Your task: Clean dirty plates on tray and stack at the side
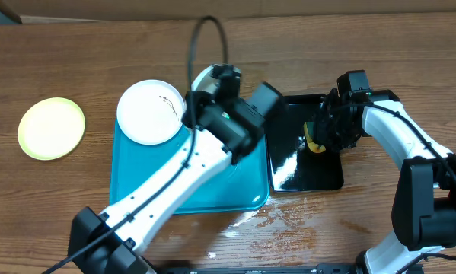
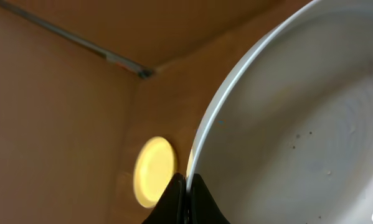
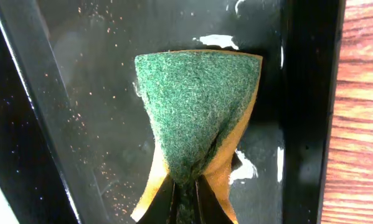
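Nearest the overhead camera, the left arm (image 1: pixel 174 179) is seen stretched diagonally across the turquoise tray (image 1: pixel 129 190). The left gripper (image 1: pixel 212 82) is closed on the rim of the held white plate (image 1: pixel 202 75), of which only a sliver is shown at the tray's far edge. A second white plate (image 1: pixel 150 112) is laid on the tray's far left corner, with dark smears marked near its right edge. A yellow-green plate (image 1: pixel 51 128) is set on the wooden table (image 1: pixel 60 221), well apart from the tray on its left. The right gripper (image 1: pixel 317 135) is held over the black tray (image 1: pixel 319 173), which lies just beside the turquoise one, and is clamped on a sponge (image 1: pixel 313 144). From the left wrist, the fingers are seen pinched tight on the held white plate's rim; tiny dark specks are scattered over its inner face, and the yellow-green plate is glimpsed beyond, blurred. From the right wrist, the sponge is shown squeezed at its near end between narrow jaws, its green scouring face spread over a yellow body above the wet black tray.
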Robot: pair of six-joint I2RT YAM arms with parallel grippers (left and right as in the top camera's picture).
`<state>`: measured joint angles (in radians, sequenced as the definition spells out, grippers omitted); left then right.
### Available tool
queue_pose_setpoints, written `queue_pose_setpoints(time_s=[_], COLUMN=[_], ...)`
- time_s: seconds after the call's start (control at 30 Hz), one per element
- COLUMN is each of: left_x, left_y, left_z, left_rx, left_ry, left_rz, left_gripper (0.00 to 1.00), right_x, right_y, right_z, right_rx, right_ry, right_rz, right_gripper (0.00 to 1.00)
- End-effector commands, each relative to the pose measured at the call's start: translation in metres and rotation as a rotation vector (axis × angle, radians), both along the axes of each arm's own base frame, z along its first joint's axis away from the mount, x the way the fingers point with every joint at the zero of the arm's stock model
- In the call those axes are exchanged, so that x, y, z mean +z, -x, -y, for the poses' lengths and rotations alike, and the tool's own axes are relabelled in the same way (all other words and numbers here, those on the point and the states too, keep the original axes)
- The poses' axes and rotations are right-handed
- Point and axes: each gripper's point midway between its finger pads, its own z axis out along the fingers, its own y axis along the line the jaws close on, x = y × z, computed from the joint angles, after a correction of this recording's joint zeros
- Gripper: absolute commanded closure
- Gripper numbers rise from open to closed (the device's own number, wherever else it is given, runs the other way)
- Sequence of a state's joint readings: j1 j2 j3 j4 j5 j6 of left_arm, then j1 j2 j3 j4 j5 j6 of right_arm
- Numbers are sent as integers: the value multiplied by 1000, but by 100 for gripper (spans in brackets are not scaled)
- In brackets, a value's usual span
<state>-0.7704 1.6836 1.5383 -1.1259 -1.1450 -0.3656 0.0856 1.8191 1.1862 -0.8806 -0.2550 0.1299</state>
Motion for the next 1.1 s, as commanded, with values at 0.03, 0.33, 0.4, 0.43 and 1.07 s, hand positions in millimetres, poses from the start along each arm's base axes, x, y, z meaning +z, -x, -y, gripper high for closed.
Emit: queue_pose_setpoints(time_s=[0.03,0.33,0.4,0.43,1.07], left_x=[43,37,28,18,-144], left_y=[2,2,2,2,29], left_z=[2,6,10,14,19], left_rx=[25,12,4,-8,-77], left_ry=[-126,-98,-38,15,693], left_rz=[174,152,128,93,-722], left_gripper=[96,96,96,96,96], right_x=[0,2,5,7,62], right_y=[-1,-5,-5,-5,-20], right_z=[-1,-1,-4,-6,-22], right_rx=[2,2,3,5,18], right_ry=[3,-2,-15,-29,-116], right_rz=[9,20,18,17,23], right_gripper=[96,96,96,96,96])
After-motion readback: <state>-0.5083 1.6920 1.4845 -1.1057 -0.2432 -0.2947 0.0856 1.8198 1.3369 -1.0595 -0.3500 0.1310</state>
